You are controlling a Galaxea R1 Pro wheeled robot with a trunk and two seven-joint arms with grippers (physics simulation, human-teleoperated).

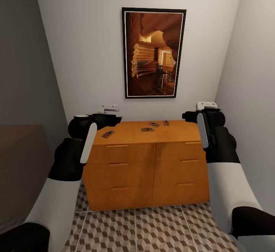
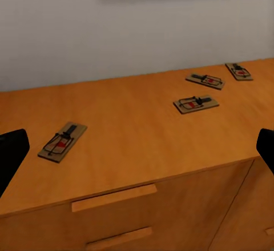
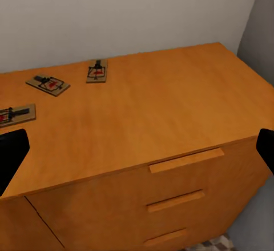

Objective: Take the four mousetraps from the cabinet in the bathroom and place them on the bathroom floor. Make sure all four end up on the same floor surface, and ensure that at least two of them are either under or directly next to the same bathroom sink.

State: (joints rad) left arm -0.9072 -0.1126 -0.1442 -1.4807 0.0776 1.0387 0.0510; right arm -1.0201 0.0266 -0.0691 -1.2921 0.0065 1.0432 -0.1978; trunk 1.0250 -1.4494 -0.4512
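Four mousetraps (image 1: 108, 134) (image 1: 147, 129) (image 1: 154, 124) (image 1: 166, 122) lie flat on top of the cabinet (image 1: 145, 168), apart from one another; drawers shut. Cabinet stands on the bathroom floor (image 1: 160, 229) against the wall. Left pincer (image 2: 137, 148) and right pincer (image 3: 137, 148) are both spread wide, empty, hovering before the cabinet's front edge, touching nothing.

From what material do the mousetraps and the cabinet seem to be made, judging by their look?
The mousetraps look like flat tan wooden boards with thin dark wire parts, probably metal; some show a small red mark. The cabinet looks like orange-brown wood or a veneer with a smooth satin finish: faint grain shows on its top, and its bar handles have the same colour. As this is a render, neither material is certain.
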